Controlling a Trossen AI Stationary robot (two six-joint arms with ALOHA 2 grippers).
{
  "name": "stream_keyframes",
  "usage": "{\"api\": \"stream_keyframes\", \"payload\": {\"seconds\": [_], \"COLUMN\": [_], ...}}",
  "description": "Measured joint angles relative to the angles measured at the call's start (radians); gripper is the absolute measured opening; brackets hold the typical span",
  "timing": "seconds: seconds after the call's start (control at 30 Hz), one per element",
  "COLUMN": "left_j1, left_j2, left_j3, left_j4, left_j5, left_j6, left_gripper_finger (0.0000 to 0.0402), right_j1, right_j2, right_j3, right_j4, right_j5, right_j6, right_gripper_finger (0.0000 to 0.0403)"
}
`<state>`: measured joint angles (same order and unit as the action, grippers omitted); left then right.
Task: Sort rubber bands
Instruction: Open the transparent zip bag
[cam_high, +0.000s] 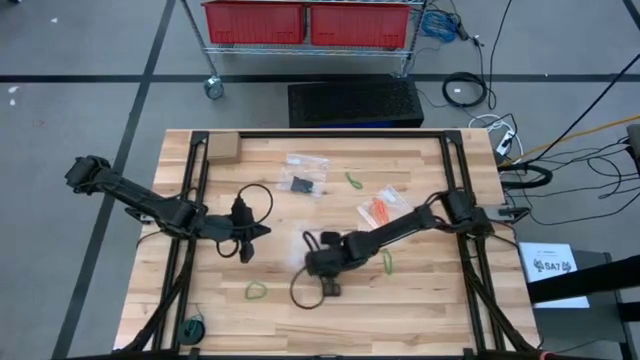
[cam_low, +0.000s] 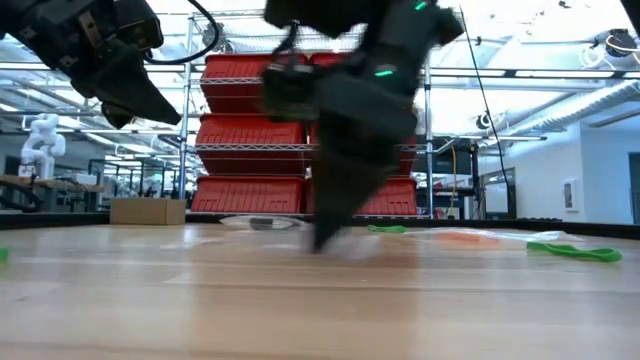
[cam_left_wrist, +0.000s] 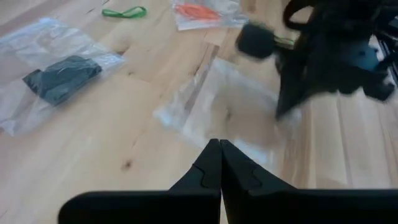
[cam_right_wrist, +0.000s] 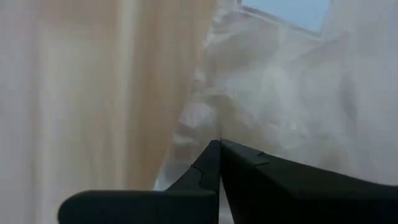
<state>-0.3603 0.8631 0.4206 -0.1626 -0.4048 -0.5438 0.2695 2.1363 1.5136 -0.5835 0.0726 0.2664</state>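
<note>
Right tool pressed together, tip on wooden table; red bins behind.

No legible text or labels except "SA7" on a white sign.

Pale blond wood table at centre frame; green rubber bands scattered on it; orange-red ones in a clear bag right of centre; red bins along top edge.

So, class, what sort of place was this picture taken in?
Most likely a robotics lab or workshop: metal shelving stacked with red bins, loose cables on a grey floor, and a wooden table carrying robot arms.
</note>
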Motion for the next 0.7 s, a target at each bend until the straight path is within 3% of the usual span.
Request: {"api": "stream_keyframes", "payload": {"seconds": [0.07,0.2,0.33,0.5,0.7], "left_j1": [0.0,0.022,0.054,0.151,0.347], "left_j2": [0.0,0.042,0.15,0.348,0.596], "left_j3": [0.0,0.0,0.0,0.0,0.051], "left_j4": [-0.001,0.002,0.098,0.426,0.651], "left_j5": [-0.02,-0.033,-0.011,0.131,0.322], "left_j6": [-0.004,-0.076,-0.068,0.086,0.181], "left_gripper_finger": [0.0,0.0,0.0,0.0,0.0], "right_j1": [0.008,0.019,0.055,0.097,0.152], "right_j2": [-0.049,-0.179,-0.178,-0.085,-0.018], "right_j3": [-0.008,0.002,-0.001,0.0,0.0], "right_j4": [-0.1,-0.107,-0.085,-0.018,0.052], "right_j5": [0.047,0.084,0.097,0.158,0.189], "right_j6": [-0.014,0.09,0.211,0.312,0.38], "right_gripper_finger": [0.0,0.0,0.0,0.0,0.0]}}
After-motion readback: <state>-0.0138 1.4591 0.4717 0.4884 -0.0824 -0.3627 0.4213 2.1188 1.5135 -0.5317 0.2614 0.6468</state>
